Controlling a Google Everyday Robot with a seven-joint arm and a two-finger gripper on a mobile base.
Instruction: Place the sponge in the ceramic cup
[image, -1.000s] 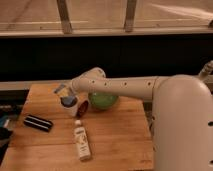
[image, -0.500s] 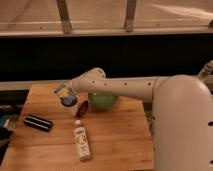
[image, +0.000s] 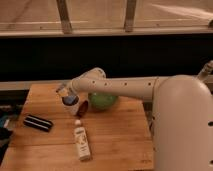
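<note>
striped block lower left of gripper, clear of the work | gripper low, aimed down, grip state: cannot tell | sponge right at gripper tip, over the mouth of ceramic cup, likely lined up for drop-in; seated or not unclear | green bowl just right of gripper

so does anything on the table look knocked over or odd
The white bottle lies on its side near the front of the table, and the dark red cup lies on its side beside the ceramic cup; no spill shows. The tool hangs beside the green bowl.
</note>
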